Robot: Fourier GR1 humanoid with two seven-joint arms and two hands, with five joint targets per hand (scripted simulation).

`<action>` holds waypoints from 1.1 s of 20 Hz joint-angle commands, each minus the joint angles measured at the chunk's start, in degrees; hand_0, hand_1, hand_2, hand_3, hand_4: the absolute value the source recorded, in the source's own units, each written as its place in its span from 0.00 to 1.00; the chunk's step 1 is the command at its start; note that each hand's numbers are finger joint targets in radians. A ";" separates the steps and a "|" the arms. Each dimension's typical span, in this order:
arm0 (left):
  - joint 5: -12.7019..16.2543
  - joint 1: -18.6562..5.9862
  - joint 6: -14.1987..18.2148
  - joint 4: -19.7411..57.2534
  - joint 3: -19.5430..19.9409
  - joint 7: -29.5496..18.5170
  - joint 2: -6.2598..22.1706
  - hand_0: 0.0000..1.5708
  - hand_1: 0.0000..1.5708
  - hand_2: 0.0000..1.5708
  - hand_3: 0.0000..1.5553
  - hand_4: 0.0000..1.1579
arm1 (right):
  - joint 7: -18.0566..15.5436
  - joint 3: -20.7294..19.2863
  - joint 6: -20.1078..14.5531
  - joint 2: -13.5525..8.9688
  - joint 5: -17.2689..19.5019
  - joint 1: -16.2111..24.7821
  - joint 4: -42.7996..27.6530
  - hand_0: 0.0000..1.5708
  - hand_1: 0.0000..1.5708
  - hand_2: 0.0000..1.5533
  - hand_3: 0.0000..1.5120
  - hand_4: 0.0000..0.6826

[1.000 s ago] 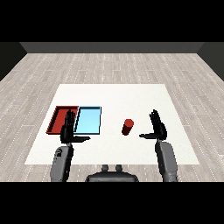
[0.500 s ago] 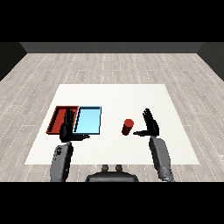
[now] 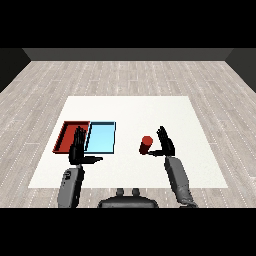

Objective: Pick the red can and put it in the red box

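One red can (image 3: 146, 144) stands upright on the white table (image 3: 130, 110), at three o'clock from the light blue tray (image 3: 101, 137) and red tray (image 3: 70, 135). It looks light, rigid and smooth; best held around its side. Right hand (image 3: 165, 145) open, just beside it; left hand (image 3: 78, 150) open. Grey plank floor surrounds.

A bare test room, more lab than home: one plain white table (image 3: 127, 107) stands alone on a pale grey plank floor (image 3: 125, 77), with a dark wall (image 3: 127, 54) behind, and only a red tray (image 3: 67, 131) and a light blue tray (image 3: 102, 137) lie side by side on it, near a red can.
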 commanded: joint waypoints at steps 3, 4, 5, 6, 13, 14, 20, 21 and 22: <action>0.31 0.90 0.44 -3.12 -0.42 2.11 -0.24 0.00 0.00 0.00 0.00 0.00 | 1.36 0.36 -0.91 0.94 -0.57 -3.81 5.04 0.00 0.00 0.00 0.00 0.00; 0.26 0.93 -0.45 -1.81 -0.25 2.16 0.46 0.00 0.00 0.00 0.00 0.00 | -5.67 2.86 -2.49 2.12 0.91 -2.85 9.75 0.00 0.00 0.00 0.00 0.00; 0.91 0.90 0.42 -5.58 0.35 3.98 0.58 0.00 0.00 0.00 0.00 0.00 | -1.57 0.19 -0.70 0.08 -0.47 -3.51 6.79 0.00 0.00 0.00 0.00 0.00; 1.80 -4.12 -0.75 1.00 3.25 2.62 2.54 0.00 0.00 0.00 0.00 0.00 | -1.25 3.16 -2.21 2.13 0.26 1.32 1.90 0.00 0.00 0.00 0.00 0.00; 0.16 0.60 -0.54 -3.88 -0.26 3.37 0.67 0.00 0.00 0.00 0.00 0.00 | -3.88 2.57 0.07 0.40 -0.28 -1.95 8.21 0.00 0.00 0.00 0.00 0.00; 0.13 3.71 -0.51 -6.12 -0.14 2.12 0.53 0.00 0.00 0.00 0.00 0.00 | 0.68 1.14 -0.04 0.28 -2.68 -4.60 7.20 0.00 0.00 0.00 0.00 0.00; -0.81 -1.29 0.77 0.07 0.26 -0.31 -0.32 0.00 0.00 0.00 0.00 0.00 | -3.68 1.66 -1.03 1.48 -2.62 -7.48 13.58 0.00 0.00 0.00 0.00 0.00; 0.42 -1.31 -1.01 1.30 2.48 -0.64 1.80 0.00 0.00 0.00 0.00 0.00 | -6.97 7.48 -4.94 2.17 -4.03 -8.33 16.45 0.00 0.00 0.00 0.00 0.00; -0.83 1.35 0.82 -5.52 -0.32 2.50 0.15 0.00 0.00 0.00 0.00 0.00 | -1.18 6.63 -5.54 2.18 -3.86 -5.45 8.82 0.00 0.00 0.00 0.00 0.00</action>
